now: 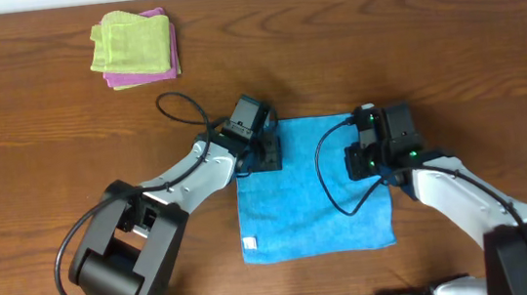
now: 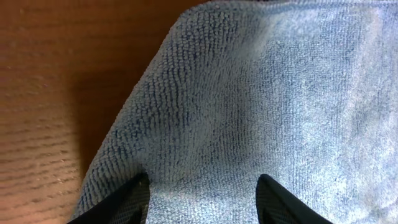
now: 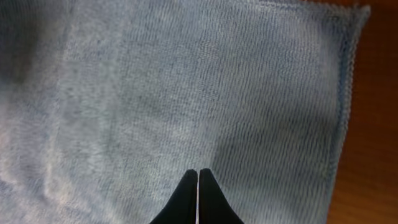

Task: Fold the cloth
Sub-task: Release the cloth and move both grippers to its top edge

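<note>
The sky-blue cloth (image 1: 313, 201) lies flat on the wooden table, with a small white tag (image 1: 251, 243) at its near left corner. My left gripper (image 1: 266, 153) is over the cloth's far left corner. In the left wrist view this gripper (image 2: 202, 199) is open, its two fingers apart with the cloth (image 2: 261, 112) lying loose between them. My right gripper (image 1: 373, 144) is over the far right part of the cloth. In the right wrist view it (image 3: 198, 177) is shut, fingertips together just above the cloth (image 3: 186, 87), with nothing seen held.
A folded light green cloth (image 1: 130, 42) on a pink one (image 1: 143, 78) lies at the far left of the table. Black cables (image 1: 181, 105) loop off both wrists. Bare wood surrounds the blue cloth.
</note>
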Tool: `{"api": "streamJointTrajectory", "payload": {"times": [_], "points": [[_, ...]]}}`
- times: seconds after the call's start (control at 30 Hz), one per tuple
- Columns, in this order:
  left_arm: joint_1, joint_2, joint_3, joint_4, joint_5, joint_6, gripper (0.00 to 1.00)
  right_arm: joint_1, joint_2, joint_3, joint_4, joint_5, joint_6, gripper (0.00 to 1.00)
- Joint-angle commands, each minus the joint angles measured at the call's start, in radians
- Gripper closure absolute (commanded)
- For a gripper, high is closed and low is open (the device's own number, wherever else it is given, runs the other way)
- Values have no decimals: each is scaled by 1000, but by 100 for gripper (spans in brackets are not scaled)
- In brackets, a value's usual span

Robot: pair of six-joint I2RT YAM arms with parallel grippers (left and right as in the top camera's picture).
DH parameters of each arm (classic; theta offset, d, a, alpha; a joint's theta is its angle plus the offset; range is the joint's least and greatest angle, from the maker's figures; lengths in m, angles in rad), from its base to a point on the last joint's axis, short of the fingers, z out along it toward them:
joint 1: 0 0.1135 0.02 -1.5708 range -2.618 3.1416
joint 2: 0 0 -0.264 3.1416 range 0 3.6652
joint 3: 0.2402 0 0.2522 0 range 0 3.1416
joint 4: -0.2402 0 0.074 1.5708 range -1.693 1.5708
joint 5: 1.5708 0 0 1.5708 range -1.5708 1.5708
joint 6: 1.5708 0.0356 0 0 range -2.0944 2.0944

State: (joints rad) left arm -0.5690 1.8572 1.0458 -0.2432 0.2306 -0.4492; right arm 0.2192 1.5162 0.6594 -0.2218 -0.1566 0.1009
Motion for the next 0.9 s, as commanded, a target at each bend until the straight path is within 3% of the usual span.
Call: {"api": "streamJointTrajectory", "payload": {"times": [0.0,0.53,0.73,0.87], "points": [[13,20,13,10,-63,-4,43,-6,48,16,27,16,-13,97],[111,27,13,159,-104,-3,43,-6,215,54,297,79,-13,97],[119,98,40,191,-67,-5,43,-6,301,147,269,76,-12,97],[114,102,52,185,7,-55,48,-2,294,183,98,75,0,99]]}}
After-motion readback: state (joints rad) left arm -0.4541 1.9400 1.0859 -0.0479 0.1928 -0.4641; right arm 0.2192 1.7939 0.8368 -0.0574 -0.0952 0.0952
